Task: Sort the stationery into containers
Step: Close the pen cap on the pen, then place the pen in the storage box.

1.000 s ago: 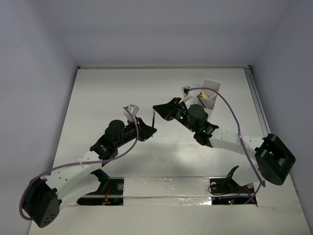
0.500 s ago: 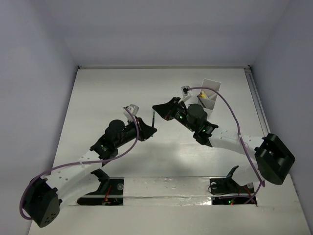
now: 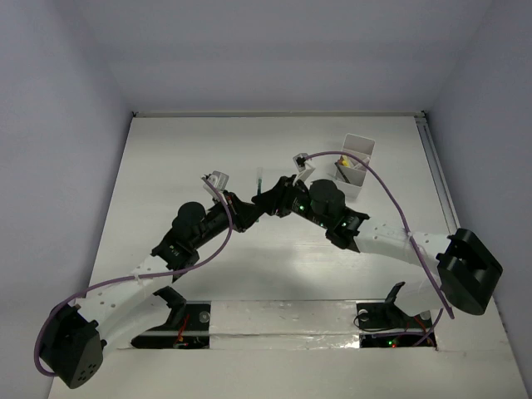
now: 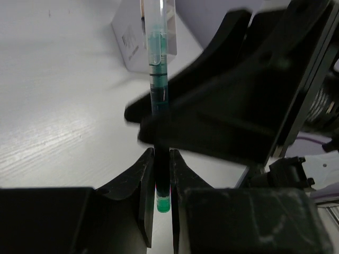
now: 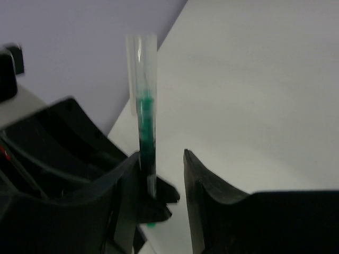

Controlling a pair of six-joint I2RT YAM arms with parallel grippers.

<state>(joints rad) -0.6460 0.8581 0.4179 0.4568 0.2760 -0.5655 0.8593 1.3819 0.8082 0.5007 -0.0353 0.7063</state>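
From above, the white box [image 3: 359, 147] holds a yellow-capped piece [image 3: 343, 165], close beside my right arm; left wrist: my left gripper [image 4: 161, 169] is clamped on the green pen [image 4: 159, 90]; right wrist: my right gripper [image 5: 161, 159] stands apart around it, so I judge this pen unsorted.

Lab test booth; bare walls [image 3: 274, 50] enclose white table [image 3: 174, 166].
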